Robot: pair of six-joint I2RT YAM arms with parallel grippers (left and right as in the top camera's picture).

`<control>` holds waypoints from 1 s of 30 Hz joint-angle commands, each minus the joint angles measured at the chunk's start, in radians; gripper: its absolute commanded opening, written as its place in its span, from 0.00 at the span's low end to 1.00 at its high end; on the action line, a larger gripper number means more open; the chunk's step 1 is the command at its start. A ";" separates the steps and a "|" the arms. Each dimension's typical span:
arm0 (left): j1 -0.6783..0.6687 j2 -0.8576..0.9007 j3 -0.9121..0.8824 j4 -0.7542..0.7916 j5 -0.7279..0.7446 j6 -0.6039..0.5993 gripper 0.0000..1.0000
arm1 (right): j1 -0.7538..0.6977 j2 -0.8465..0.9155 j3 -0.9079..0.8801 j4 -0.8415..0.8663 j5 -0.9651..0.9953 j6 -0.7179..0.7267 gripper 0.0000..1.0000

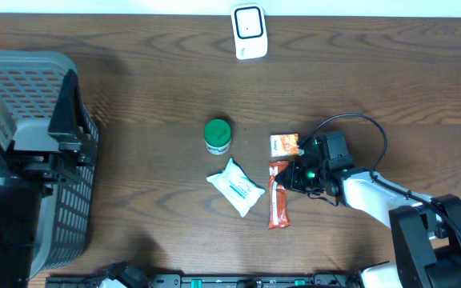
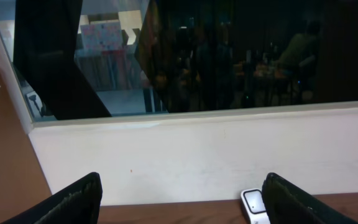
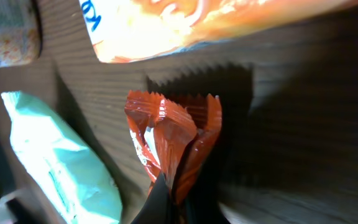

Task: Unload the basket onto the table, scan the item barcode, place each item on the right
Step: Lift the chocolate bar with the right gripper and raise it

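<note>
A red snack bar [image 1: 278, 200] lies on the wooden table, right of centre. My right gripper [image 1: 298, 173] is at its top end, shut on the crimped red wrapper [image 3: 173, 137], which is pinched between the fingers at the bottom of the right wrist view. The white barcode scanner [image 1: 249, 32] stands at the table's far edge, and it also shows in the left wrist view as a scanner [image 2: 253, 206] under the white wall. My left gripper [image 2: 182, 205] is open and empty, facing that wall.
An orange packet [image 1: 284, 145] lies just above the bar, a white-teal wipes packet [image 1: 235, 187] to its left, and a green-lidded jar [image 1: 217, 136] further left. A grey mesh basket [image 1: 70, 208] fills the left side under the left arm.
</note>
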 commanded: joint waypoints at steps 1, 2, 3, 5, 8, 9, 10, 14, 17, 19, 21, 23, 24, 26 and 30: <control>0.000 -0.007 -0.007 0.007 -0.012 0.003 0.82 | 0.010 0.094 -0.092 0.006 0.032 -0.012 0.01; 0.000 -0.007 -0.007 0.007 -0.012 0.003 0.82 | 0.006 0.080 -0.087 0.022 -0.026 -0.012 0.01; 0.000 -0.007 -0.007 0.007 -0.012 0.003 0.82 | 0.001 0.066 -0.083 0.032 -0.076 -0.011 0.01; 0.000 -0.007 -0.007 0.007 -0.012 0.003 0.82 | -0.022 0.018 -0.077 0.042 -0.189 -0.011 0.01; 0.000 -0.007 -0.007 0.007 -0.012 0.003 0.82 | -0.074 -0.075 -0.076 0.023 -0.307 0.015 0.01; 0.000 -0.007 -0.007 0.007 -0.012 0.003 0.82 | -0.103 -0.117 -0.076 0.007 -0.342 0.037 0.01; 0.000 -0.007 -0.007 0.006 -0.012 0.003 0.82 | -0.132 -0.158 -0.076 -0.005 -0.381 0.059 0.01; 0.000 -0.007 -0.007 0.001 -0.012 0.002 0.82 | -0.227 -0.304 -0.076 -0.016 -0.487 0.138 0.02; 0.000 -0.007 -0.008 -0.008 -0.012 0.003 0.82 | -0.272 -0.410 -0.076 -0.011 -0.520 0.233 0.02; 0.000 -0.007 -0.011 -0.008 -0.012 0.003 0.82 | -0.296 -0.505 -0.076 -0.011 -0.543 0.346 0.02; 0.000 -0.007 -0.011 -0.008 -0.012 0.003 0.82 | -0.301 -0.554 -0.076 -0.003 -0.560 0.410 0.02; 0.000 -0.007 -0.011 -0.008 -0.012 0.003 0.82 | -0.301 -0.592 -0.076 0.015 -0.588 0.475 0.02; 0.000 -0.007 -0.011 -0.008 -0.012 0.003 0.82 | -0.301 -0.607 -0.076 0.028 -0.600 0.505 0.01; 0.000 -0.007 -0.011 -0.008 -0.012 0.003 0.82 | -0.301 -0.629 -0.076 0.068 -0.626 0.565 0.01; 0.000 -0.007 -0.011 -0.008 -0.012 0.003 0.82 | -0.301 -0.648 -0.076 0.159 -0.663 0.682 0.02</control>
